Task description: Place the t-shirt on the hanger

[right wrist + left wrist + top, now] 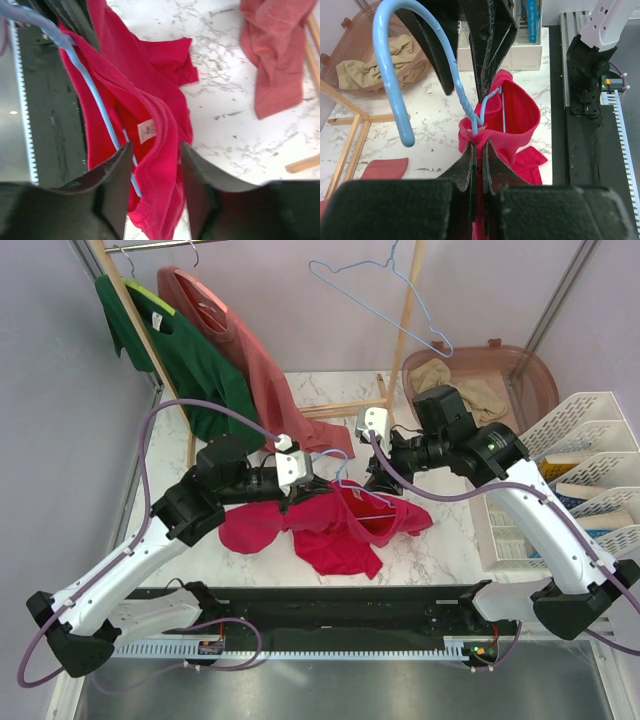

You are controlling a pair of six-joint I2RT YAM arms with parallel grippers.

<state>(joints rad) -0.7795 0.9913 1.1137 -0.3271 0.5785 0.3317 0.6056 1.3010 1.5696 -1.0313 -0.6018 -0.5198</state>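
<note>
Now the left gripper (480, 150) is clamped on the t-shirt collar by the hanger's twisted neck, likely steadying the collar mid-counter (450, 550); the right gripper (156, 150) straddles the collar, jaws apart, gripping nothing.

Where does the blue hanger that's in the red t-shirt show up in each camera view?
Top external: the hanger is thin wire at centre, lying across the t-shirt.
Left wrist: the hanger is left of centre, hook up, its neck entering the t-shirt at the collar.
Right wrist: the hanger is left of centre, slanting down inside the t-shirt.
Shared landmark: the t-shirt's open collar.
</note>
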